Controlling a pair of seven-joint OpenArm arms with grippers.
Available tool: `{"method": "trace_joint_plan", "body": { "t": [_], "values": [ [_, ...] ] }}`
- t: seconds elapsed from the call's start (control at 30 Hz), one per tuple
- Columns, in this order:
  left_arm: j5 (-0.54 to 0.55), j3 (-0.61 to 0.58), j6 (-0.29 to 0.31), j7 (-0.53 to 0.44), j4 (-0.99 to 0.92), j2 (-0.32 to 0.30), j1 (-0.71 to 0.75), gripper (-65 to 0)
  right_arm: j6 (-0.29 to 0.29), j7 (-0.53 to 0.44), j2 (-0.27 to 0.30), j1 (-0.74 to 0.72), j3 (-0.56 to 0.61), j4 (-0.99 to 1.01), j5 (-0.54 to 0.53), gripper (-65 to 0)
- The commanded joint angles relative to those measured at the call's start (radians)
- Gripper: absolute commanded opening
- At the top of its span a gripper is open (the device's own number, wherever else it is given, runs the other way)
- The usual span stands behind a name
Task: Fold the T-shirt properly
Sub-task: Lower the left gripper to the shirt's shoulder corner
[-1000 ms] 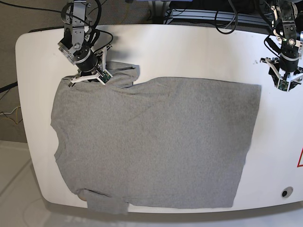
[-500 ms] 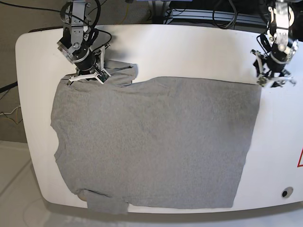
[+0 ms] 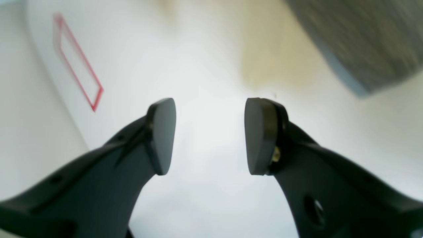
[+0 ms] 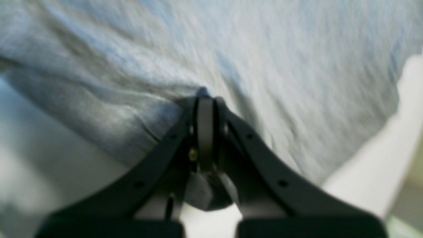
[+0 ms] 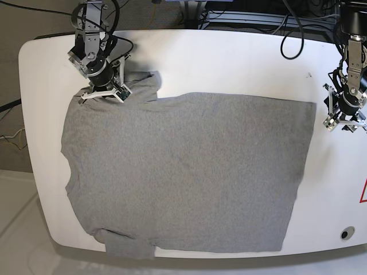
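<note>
The heather-grey T-shirt (image 5: pixel 189 172) lies spread flat on the white table (image 5: pixel 229 63), plain side up, with one sleeve bunched at its far left corner. My right gripper (image 5: pixel 104 93) is at that corner, and in the right wrist view my right gripper (image 4: pixel 205 102) is shut on a pinched fold of the T-shirt (image 4: pixel 264 49). My left gripper (image 5: pixel 343 122) hangs over bare table just right of the shirt's far right corner. In the left wrist view my left gripper (image 3: pixel 210 137) is open with nothing between its pads, and the T-shirt's corner (image 3: pixel 363 43) lies apart from it.
A red outlined mark (image 5: pixel 363 192) sits at the table's right edge, with a small round hole (image 5: pixel 344 233) near the front right corner. Cables (image 5: pixel 269 23) run behind the table. The shirt's near sleeve (image 5: pixel 129 247) overhangs the front edge.
My left gripper swung in to the shirt's far right corner, then moved back right and nearer, and stands wider. My right gripper has drawn the bunched sleeve slightly left.
</note>
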State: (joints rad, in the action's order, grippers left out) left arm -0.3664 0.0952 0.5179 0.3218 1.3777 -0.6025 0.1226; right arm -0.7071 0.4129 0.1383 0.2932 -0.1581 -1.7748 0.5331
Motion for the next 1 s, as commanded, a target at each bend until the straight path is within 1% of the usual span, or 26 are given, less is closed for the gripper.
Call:
{"method": "trace_joint_plan", "body": {
  "t": [0.0, 0.2, 0.27, 0.33, 0.4, 0.47, 0.53, 0.6, 0.8, 0.87, 0.93, 0.97],
  "values": [
    [-0.01, -0.004, 0.007, -0.017, -0.028, 0.012, -0.027, -34.6, 0.009, -0.021, -0.001, -0.001, -0.011, -0.026, -0.019, -65.0],
    [-0.011, -0.02, 0.006, -0.023, -0.028, 0.021, -0.038, -34.9, 0.009, -0.02, -0.002, -0.001, -0.01, -0.033, -0.042, -65.0],
    [0.005, -0.064, -0.03, -0.017, 0.004, 0.021, -0.04, -32.5, 0.009, -0.018, -0.006, -0.006, -0.017, -0.033, -0.037, -65.0],
    [0.012, -0.081, -0.051, -0.015, 0.022, 0.022, -0.038, -31.4, 0.009, -0.016, -0.008, -0.008, -0.018, -0.034, -0.038, -65.0],
    [0.022, -0.095, -0.071, -0.013, 0.048, 0.024, -0.034, -30.5, 0.009, -0.016, -0.009, -0.011, -0.02, -0.032, -0.037, -65.0],
    [0.029, -0.097, -0.076, -0.015, 0.07, 0.029, -0.028, -30.0, 0.009, -0.015, -0.009, -0.009, -0.018, -0.032, -0.035, -65.0],
    [0.04, -0.095, -0.076, -0.012, 0.09, 0.035, -0.023, -29.8, 0.009, -0.014, -0.007, -0.009, -0.018, -0.034, -0.034, -65.0],
    [0.051, -0.079, -0.052, 0.003, 0.124, 0.036, -0.018, -30.7, 0.009, -0.01, -0.005, -0.003, -0.016, -0.024, -0.031, -65.0],
    [0.116, -0.07, -0.039, 0.026, 0.156, 0.05, -0.018, -31.7, 0.009, -0.011, -0.003, -0.002, -0.018, -0.029, -0.03, -65.0],
    [0.123, -0.067, -0.037, 0.033, 0.151, 0.058, -0.018, -32.3, 0.009, -0.01, -0.003, -0.002, -0.018, -0.03, -0.03, -63.0],
    [0.089, -0.073, -0.044, 0.021, 0.137, 0.082, -0.008, -32.3, 0.009, -0.005, -0.004, 0.0, -0.023, -0.031, -0.034, -54.4],
    [0.083, -0.072, -0.043, 0.019, 0.135, 0.085, -0.008, -32.3, 0.009, -0.004, -0.004, -0.001, -0.024, -0.032, -0.034, -52.2]
  ]
}}
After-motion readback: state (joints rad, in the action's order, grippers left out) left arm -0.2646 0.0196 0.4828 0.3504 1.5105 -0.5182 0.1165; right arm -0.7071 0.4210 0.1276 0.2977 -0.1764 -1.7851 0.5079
